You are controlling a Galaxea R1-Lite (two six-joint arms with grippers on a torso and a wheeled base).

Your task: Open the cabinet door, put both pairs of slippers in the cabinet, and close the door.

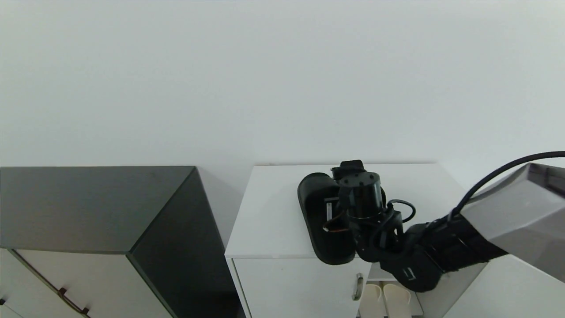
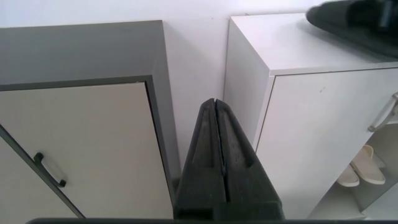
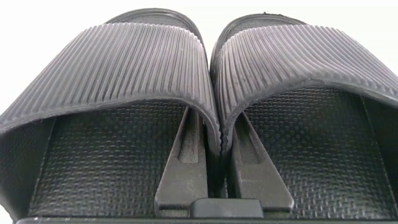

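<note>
Right gripper (image 3: 217, 163): one finger inside each of the black ribbed rubber slippers (image 3: 140, 68), pinching their adjoining strap edges together.
Black pair: grooved straps arch over the fingers, pebbled footbeds lie under them.
Head view adds: the pair is over the matt white cabinet (image 1: 273, 212) top, and cream slippers (image 1: 395, 300) are inside, below the gripper.
Left gripper (image 2: 219, 155): tapered fingers pressed together, holding nothing, with the cabinet just beside.

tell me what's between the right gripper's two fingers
The touching inner strap edges of both black slippers, pinched by the right gripper, with one finger inside each slipper. The right wrist view shows it.
</note>
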